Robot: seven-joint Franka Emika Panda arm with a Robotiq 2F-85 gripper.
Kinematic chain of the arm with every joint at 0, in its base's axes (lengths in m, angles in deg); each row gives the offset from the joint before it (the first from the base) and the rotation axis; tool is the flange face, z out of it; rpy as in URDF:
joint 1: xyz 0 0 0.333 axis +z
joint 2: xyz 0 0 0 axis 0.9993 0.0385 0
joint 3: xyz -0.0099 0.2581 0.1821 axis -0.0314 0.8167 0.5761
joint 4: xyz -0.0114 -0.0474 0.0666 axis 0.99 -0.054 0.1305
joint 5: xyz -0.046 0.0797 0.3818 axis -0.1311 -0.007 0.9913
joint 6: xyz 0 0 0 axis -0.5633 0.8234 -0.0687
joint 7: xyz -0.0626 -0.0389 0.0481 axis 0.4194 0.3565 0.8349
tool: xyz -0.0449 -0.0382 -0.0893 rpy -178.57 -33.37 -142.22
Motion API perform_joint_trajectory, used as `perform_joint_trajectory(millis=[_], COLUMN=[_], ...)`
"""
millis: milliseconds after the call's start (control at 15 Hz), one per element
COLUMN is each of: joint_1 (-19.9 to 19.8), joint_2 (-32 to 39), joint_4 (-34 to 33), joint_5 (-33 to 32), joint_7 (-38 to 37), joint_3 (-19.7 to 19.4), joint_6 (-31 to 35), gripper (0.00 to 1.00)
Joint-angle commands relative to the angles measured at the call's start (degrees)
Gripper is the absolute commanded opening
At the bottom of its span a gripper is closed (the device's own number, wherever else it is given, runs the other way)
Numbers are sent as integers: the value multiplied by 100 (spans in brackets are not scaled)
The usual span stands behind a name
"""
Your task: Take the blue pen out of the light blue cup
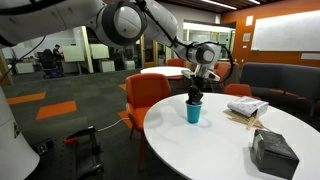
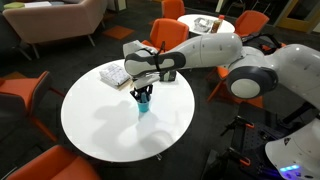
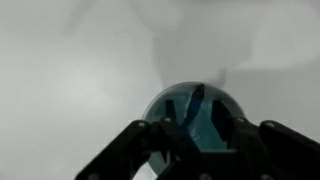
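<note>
The arm (image 2: 205, 50) stretches out level, its gripper (image 1: 194, 93) pointing straight down just above the light blue cup (image 1: 193, 113), fingers (image 3: 150, 145) spread.

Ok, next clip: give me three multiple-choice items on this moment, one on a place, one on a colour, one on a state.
1. Where does the light blue cup stand?
A on the round white table
B on a seat
C on the floor

2. What colour are the chairs beside the table?
A green
B orange
C black

3. Where is the blue pen?
A flat on the tabletop
B inside the cup
C lifted clear of the cup

Answers:
1. A, both exterior views show the cup on the tabletop.
2. B, orange seats ring the table.
3. B, the wrist view shows the pen inside the cup, under the open gripper.
</note>
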State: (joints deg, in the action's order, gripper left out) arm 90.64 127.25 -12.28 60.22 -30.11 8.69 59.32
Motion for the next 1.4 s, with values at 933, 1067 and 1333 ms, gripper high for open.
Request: perform_joint_trajectory(millis=[933, 1067, 1333], joint_1=[-41, 15, 321], joint_2=[33, -134, -498], joint_4=[-843, -881, -771], joint_5=[91, 76, -161], joint_7=[-138, -134, -343], joint_3=[68, 72, -100], joint_6=[-562, -581, -320], gripper=[0, 0, 0])
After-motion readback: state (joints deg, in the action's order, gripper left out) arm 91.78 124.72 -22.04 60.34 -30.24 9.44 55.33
